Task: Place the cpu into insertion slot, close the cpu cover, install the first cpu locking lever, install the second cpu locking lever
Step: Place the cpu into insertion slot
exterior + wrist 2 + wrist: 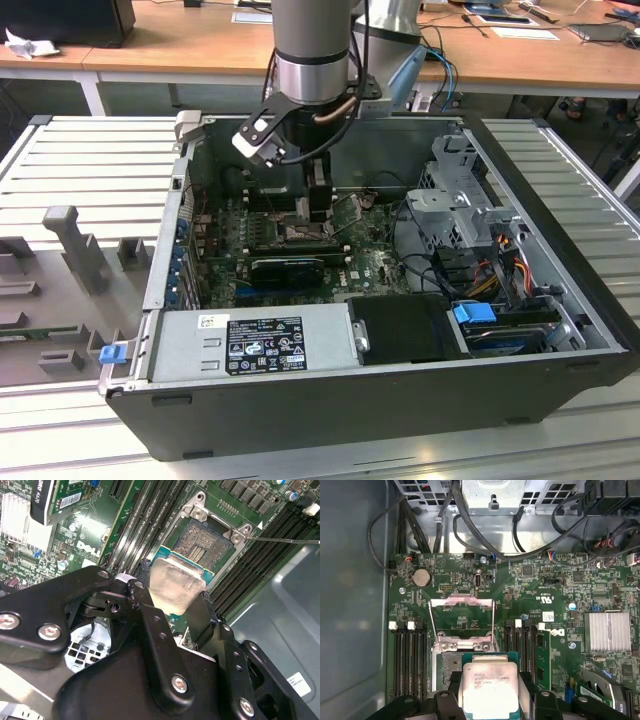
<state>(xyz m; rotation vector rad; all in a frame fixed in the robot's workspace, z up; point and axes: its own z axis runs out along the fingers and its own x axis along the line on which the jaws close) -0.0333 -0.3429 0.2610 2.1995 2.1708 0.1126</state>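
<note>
The cpu point(490, 687) point(176, 582), a silvery square chip, sits between the black fingers of my gripper point(490, 696) point(175, 596), which is shut on it. It hangs just over the near part of the insertion slot point(201, 542) point(450, 662), whose dull metallic centre lies bare beyond it. The cpu cover point(461, 600) stands swung open past the slot, with two thin wire levers point(431, 625) raised beside it. In the exterior view the gripper point(316, 208) reaches down into the computer case over the motherboard's socket area point(300, 232).
Long black memory slots point(410, 660) flank the socket on both sides. A finned heatsink point(607, 631) and cable bundles point(470, 535) lie nearby. The case walls point(380, 400), power supply point(250, 340) and drive cage point(460, 200) hem in the board.
</note>
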